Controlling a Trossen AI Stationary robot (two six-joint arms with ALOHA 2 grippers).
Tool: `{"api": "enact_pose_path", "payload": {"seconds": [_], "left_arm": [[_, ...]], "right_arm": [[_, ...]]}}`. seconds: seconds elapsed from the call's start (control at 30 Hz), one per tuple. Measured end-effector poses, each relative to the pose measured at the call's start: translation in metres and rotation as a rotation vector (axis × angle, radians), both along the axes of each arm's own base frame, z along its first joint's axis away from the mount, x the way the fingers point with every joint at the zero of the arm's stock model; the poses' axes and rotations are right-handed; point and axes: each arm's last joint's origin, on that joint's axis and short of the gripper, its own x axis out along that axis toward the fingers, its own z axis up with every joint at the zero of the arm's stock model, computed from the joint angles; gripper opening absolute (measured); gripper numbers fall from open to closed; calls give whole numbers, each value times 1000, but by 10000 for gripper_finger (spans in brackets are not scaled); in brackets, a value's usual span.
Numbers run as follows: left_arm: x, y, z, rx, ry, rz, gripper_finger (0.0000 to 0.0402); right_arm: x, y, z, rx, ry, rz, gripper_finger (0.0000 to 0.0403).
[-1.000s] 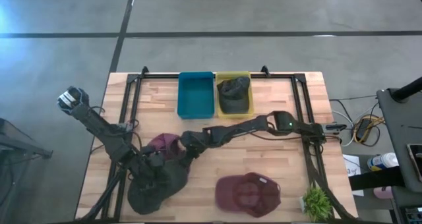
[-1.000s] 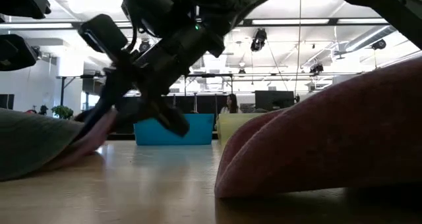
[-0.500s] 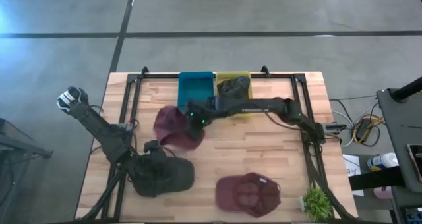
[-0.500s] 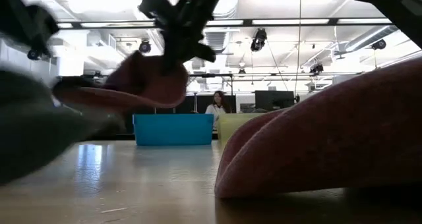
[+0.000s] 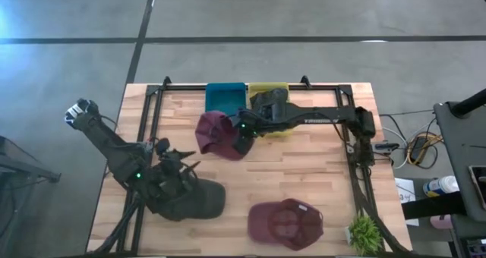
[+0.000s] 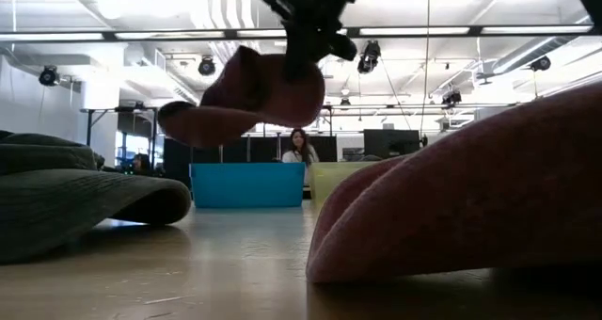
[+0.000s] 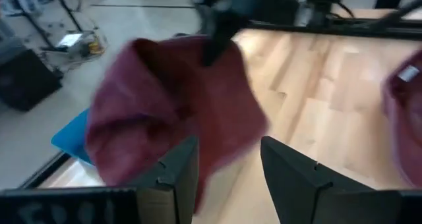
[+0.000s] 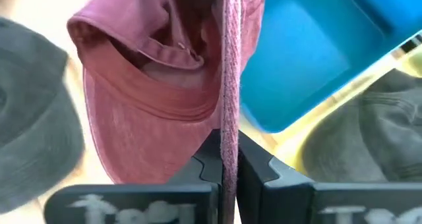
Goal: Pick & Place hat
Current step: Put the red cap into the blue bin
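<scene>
A maroon hat (image 5: 219, 134) hangs in the air over the table's far middle, just in front of the blue bin (image 5: 225, 99); my right gripper (image 5: 241, 136) is shut on it. The low view shows this hat (image 6: 246, 92) well above the tabletop. A dark grey hat (image 5: 188, 199) lies on its rim at the near left. My left gripper (image 5: 181, 165) stands open above that hat's far side, with nothing between its fingers (image 7: 177, 171). A second maroon hat (image 5: 285, 222) rests on the table at the near right. My right gripper pinches a thin edge of the maroon hat's cloth (image 8: 229, 128) between its two fingers (image 8: 212, 159); the cloth shows edge-on there. The fingers slant downward from the table's right. The hat hangs below them, clear of the table, with its brim (image 6: 188, 122) lowest.
Beside the blue bin stands a yellow bin (image 5: 282, 87) holding a dark hat (image 5: 269, 106). A black frame (image 5: 156, 99) runs around the tabletop. A small green plant (image 5: 364, 232) sits at the near right corner. Bare wood shows in the middle (image 5: 304, 174).
My right gripper has risen and gone toward the far edge and the bins, lifting the maroon hat from beside the dark grey hat until it hangs clear. My left gripper has risen off the dark grey hat and tipped up toward level; that hat stays on the table.
</scene>
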Motion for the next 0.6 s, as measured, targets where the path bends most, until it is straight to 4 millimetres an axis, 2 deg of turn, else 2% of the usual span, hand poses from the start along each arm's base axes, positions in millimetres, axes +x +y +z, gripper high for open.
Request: {"api": "enact_pose_path", "payload": {"seconds": [0.1, 0.27, 0.43, 0.6], "left_arm": [[4, 11, 1, -26, 15, 40, 158], [18, 33, -12, -105, 190, 43, 158], [31, 48, -18, -73, 226, 41, 158], [44, 58, -26, -122, 238, -37, 158]], "right_arm": [[-9, 10, 0, 5, -31, 30, 12], [-10, 30, -12, 11, -45, 120, 12], [-7, 45, -5, 64, -121, 206, 12], [-2, 53, 1, 77, -184, 271, 12]]}}
